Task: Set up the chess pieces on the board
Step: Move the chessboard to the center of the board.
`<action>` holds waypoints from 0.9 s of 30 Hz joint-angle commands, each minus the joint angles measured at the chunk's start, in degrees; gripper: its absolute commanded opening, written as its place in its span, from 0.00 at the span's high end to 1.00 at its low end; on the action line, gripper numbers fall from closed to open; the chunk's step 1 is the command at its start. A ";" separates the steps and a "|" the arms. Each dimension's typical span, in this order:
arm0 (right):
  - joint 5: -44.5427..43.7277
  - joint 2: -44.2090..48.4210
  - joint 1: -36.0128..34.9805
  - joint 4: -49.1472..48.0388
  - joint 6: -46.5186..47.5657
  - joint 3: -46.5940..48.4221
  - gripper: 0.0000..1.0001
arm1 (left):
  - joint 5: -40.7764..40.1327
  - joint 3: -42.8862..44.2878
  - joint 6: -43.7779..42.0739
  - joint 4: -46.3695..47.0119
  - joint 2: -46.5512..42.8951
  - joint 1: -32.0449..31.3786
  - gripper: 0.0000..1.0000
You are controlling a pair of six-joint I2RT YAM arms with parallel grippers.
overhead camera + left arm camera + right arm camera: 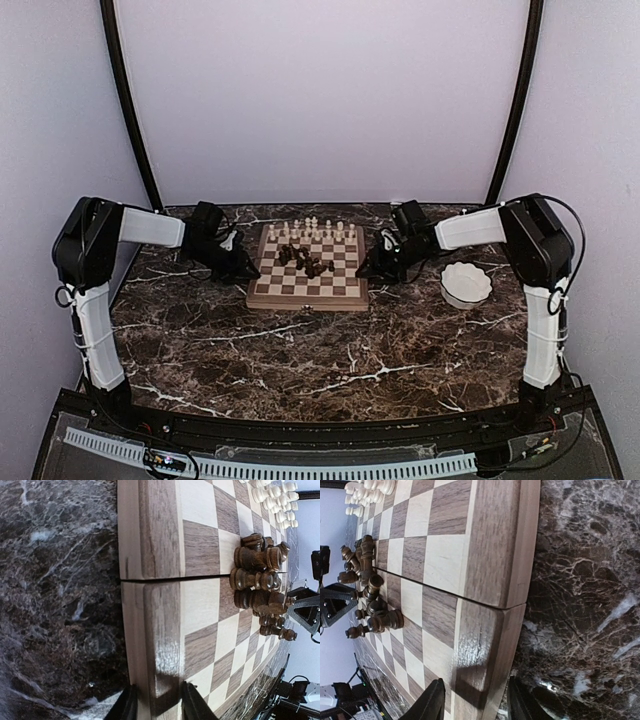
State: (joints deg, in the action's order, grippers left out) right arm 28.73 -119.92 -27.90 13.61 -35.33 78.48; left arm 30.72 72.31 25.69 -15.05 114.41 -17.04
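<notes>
Left gripper straddles the rim of the board, and whether it pinches cannot be told. Right gripper has its jaws parted astride the opposite rim. Dark chess pieces lie heaped mid-board.

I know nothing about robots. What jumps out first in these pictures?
A square wooden chessboard with tan and dark brown squares sits mid-table on a dark veined marble table, with the dark brown chess pieces tumbled in a heap at its centre while the pale cream chess pieces stand along its far edge. The left gripper and right gripper flank the board, jaws open at its rim.
</notes>
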 commanded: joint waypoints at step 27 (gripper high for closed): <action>-1.59 11.71 -10.51 8.75 6.17 -20.53 0.83 | 0.79 -21.81 3.82 -0.13 -12.88 -16.61 0.87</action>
State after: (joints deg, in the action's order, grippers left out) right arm 22.11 -107.33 -32.97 12.73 -33.04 62.67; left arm 21.96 55.51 29.17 -10.17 100.47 -25.54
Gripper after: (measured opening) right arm 0.169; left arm 0.132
